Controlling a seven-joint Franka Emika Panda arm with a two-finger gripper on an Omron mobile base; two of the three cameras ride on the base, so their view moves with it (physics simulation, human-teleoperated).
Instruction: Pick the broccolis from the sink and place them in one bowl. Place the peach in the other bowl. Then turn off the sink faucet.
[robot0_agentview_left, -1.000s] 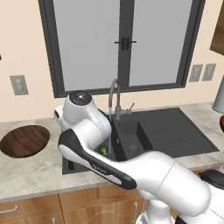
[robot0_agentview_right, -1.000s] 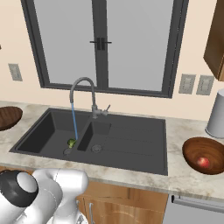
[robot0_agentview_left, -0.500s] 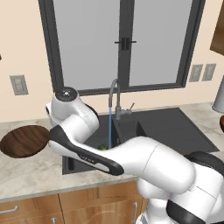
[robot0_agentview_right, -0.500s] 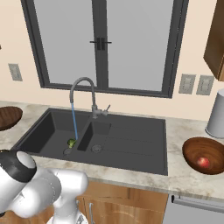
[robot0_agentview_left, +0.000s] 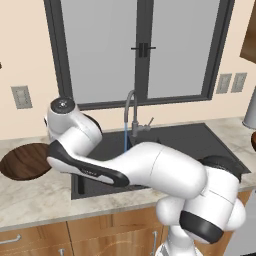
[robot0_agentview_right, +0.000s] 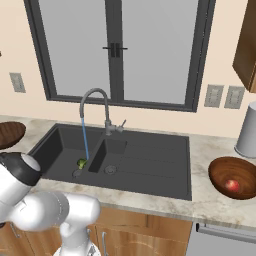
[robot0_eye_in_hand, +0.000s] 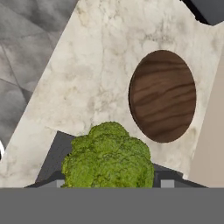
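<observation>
- Dark wood bowl (robot0_agentview_left: 26, 161) sits empty on the counter left of the sink (robot0_agentview_left: 200, 137) in left base view; faucet (robot0_agentview_left: 131, 112) running, not yet off.
- Right base view: one green broccoli (robot0_agentview_right: 81, 163) left in the near-left basin; peach (robot0_agentview_right: 231, 185) already in the right bowl (robot0_agentview_right: 220, 172).
- Hand view: gripper (robot0_eye_in_hand: 108, 186) clenched on a second broccoli (robot0_eye_in_hand: 108, 160), left bowl ahead. Judged about halfway.

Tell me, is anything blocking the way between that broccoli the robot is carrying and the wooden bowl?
Nothing visible does. In the hand view the broccoli sits in the tool, and just bare marble counter lies between it and the empty wooden bowl.
</observation>
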